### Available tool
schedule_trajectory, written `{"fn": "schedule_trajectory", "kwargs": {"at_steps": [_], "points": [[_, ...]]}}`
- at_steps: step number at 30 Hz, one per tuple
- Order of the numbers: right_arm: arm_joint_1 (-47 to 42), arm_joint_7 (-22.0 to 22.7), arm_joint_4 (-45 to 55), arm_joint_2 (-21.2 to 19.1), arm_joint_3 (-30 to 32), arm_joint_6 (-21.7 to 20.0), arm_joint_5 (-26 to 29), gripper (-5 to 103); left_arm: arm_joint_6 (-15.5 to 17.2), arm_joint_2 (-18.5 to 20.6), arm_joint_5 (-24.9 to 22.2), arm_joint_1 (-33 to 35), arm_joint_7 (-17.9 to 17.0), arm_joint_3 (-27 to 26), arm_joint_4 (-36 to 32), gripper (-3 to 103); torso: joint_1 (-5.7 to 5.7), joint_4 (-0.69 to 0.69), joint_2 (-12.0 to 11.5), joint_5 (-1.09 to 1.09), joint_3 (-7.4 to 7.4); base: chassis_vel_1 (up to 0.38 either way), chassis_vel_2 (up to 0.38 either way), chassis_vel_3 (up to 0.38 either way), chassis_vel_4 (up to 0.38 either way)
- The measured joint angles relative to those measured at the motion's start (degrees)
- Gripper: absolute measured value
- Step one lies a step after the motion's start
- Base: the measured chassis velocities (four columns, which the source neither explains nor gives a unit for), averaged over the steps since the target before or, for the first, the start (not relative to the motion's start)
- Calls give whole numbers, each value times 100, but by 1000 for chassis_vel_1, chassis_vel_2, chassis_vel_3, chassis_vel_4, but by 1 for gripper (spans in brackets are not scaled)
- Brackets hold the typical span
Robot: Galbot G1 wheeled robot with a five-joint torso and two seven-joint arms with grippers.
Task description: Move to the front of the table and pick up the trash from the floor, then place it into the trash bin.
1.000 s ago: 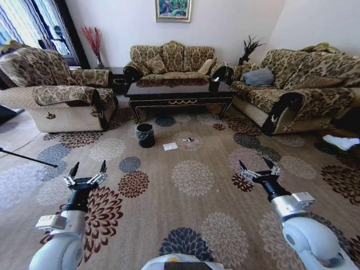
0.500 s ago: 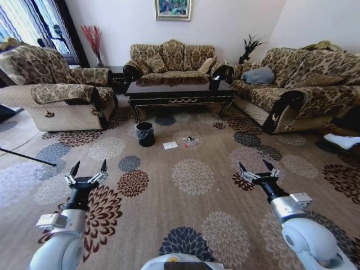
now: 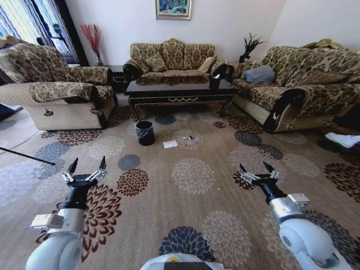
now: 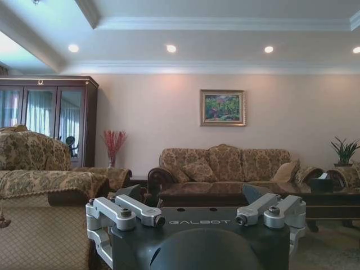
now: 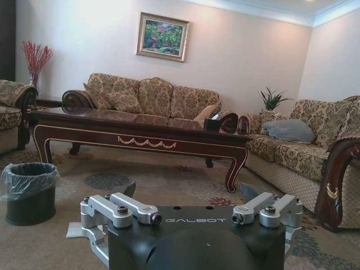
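Carpet before table (image 3: 179, 91) (camera view unchanged), trash (image 3: 170, 144) beside trash bin (image 3: 144, 133)

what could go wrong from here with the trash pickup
The white paper sheet lies flat on the carpet, so open fingers of either gripper, left or right, may slide over it. The tiny scraps are easy to miss on the patterned carpet. The trash bin stands close by and could be knocked.
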Motion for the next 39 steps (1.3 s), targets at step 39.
{"fn": "schedule_trajectory", "kwargs": {"at_steps": [39], "points": [[-93,97,-117,51,10,946,-108,100,307,17,-486,-53,-6,105,-19,100,-232,0,-682,0,-447,0,0,0,0]]}}
